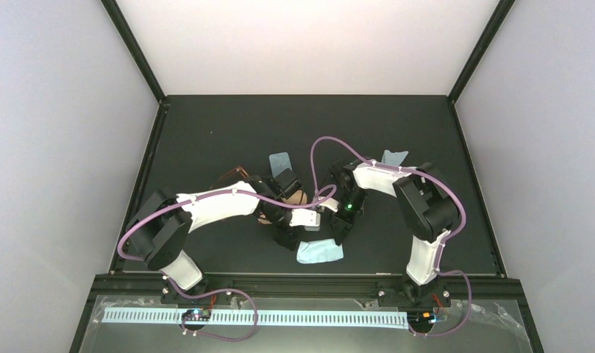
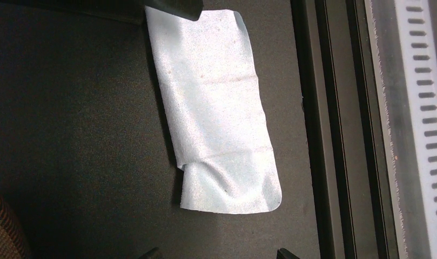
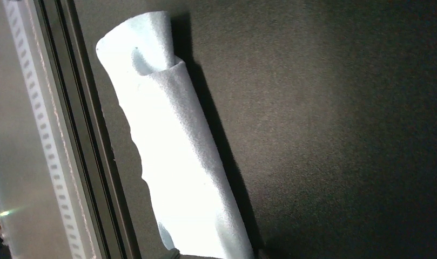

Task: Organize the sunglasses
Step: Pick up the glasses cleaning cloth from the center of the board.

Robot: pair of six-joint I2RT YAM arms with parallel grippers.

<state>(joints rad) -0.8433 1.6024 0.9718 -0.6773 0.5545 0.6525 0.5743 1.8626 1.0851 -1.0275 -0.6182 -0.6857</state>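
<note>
Worktop (image 1: 206, 132): matte black. On it, near the front edge: front cloth (image 1: 320, 251), light blue, one end folded over. Farther back: left cloth (image 1: 280, 161) and right cloth (image 1: 394, 157), light blue, well apart; reddish-brown sunglasses (image 1: 234, 173) near left cloth.

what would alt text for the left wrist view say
A light blue cloth lies on the dark table, creased and folded over at one end, alongside the black edge rail and a white slotted strip.
</note>
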